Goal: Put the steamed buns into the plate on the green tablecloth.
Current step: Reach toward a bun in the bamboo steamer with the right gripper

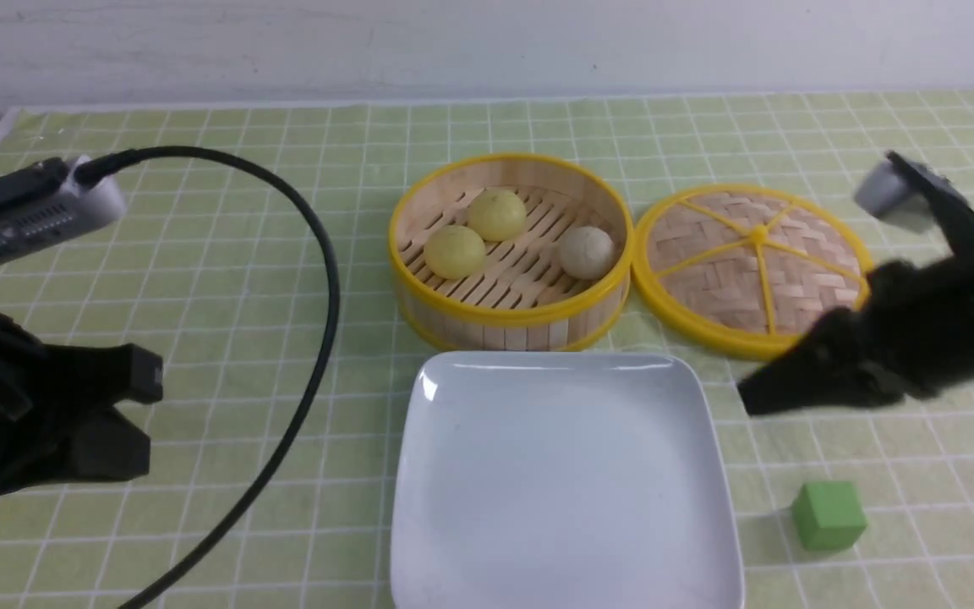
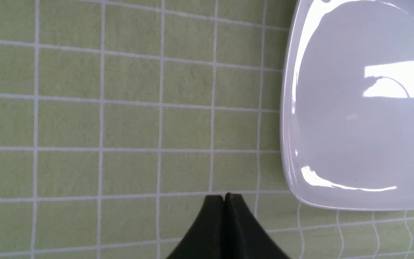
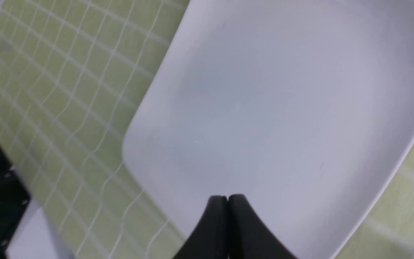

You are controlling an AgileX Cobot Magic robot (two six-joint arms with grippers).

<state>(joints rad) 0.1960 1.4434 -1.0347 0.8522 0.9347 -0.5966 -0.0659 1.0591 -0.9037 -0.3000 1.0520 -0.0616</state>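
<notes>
Three steamed buns lie in the open bamboo steamer (image 1: 511, 326): two pale yellow ones (image 1: 454, 251) (image 1: 496, 214) and a greyish-beige one (image 1: 586, 252). The empty white square plate (image 1: 436, 541) sits in front of the steamer on the green tablecloth (image 1: 225, 279); it also shows in the left wrist view (image 2: 289, 169) and the right wrist view (image 3: 146, 129). My left gripper (image 1: 145, 414) (image 2: 224, 196) is shut and empty, left of the plate. My right gripper (image 1: 749, 397) (image 3: 227, 197) is shut and empty, its tip just off the plate's right rim.
The steamer's woven lid (image 1: 749, 262) lies flat to the right of the steamer, behind my right arm. A green cube (image 1: 828, 514) sits on the cloth right of the plate. A black cable (image 1: 318, 279) loops from my left arm across the cloth.
</notes>
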